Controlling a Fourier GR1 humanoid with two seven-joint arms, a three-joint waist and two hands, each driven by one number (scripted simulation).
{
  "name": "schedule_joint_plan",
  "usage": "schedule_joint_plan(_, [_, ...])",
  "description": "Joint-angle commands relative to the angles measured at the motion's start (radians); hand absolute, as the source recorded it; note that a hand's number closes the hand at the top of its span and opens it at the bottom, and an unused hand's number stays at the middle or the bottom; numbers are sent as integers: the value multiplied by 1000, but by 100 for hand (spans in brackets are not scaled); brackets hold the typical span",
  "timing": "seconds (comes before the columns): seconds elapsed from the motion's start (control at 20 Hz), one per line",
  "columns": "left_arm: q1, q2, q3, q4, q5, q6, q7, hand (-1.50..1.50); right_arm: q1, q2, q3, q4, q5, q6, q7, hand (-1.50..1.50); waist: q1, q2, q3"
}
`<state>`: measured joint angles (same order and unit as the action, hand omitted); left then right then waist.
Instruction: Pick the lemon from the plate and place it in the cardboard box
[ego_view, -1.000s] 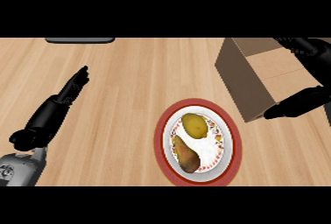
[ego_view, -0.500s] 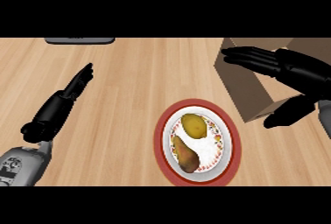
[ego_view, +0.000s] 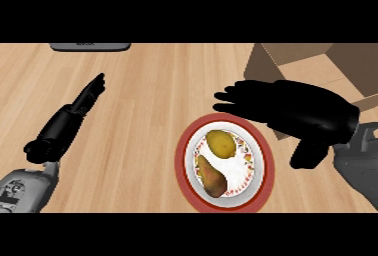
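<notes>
In the head view the right hand (ego_view: 295, 112) is hovering open, fingers spread and pointing toward the view's left, just above and to the right of the plate (ego_view: 184, 162), holding nothing. The lemon (ego_view: 221, 142) is sitting on the upper part of that plate, with a brownish pear-shaped fruit (ego_view: 210, 176) lying just below it, the two nearly touching. This looks like the approach step: the pick is not yet made, and the next move probably calls for lowering the spread fingers over the lemon and curling round it without nudging its neighbour. The cardboard box (ego_view: 317, 70) is standing open at the upper right, close behind the hand, so the carry should be short. The left hand (ego_view: 70, 120) is resting on the left, fingers straight and pressed together. The surface is a pale wood-grain counter (ego_view: 148, 90), and a dark grey object (ego_view: 90, 46) is showing at its far edge.
</notes>
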<state>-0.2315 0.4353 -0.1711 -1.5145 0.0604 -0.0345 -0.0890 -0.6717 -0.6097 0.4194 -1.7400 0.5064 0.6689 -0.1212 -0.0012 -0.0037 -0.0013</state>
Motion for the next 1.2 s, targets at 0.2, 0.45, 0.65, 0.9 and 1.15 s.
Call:
schedule_joint_plan(0.2, [5,-35,9,-31,-19,-22,35,0,6,159,91,-106,88,166,300,-150,2,2,1])
schedule_joint_plan(0.45, [-1,-62,27,18,-54,-44,-12,0,23,299,88,-141,91,265,434,-150,1,3,0])
schedule_joint_plan(0.65, [-7,-31,88,14,-41,-94,3,0,168,204,145,-156,245,157,310,-150,2,4,1])
schedule_joint_plan(0.9, [10,-85,79,6,-88,-79,-10,0,76,301,116,-39,328,129,296,-150,7,4,1])
schedule_joint_plan(1.15, [-15,-119,93,36,-128,-89,-11,0,144,309,153,-18,439,74,240,-150,3,4,1])
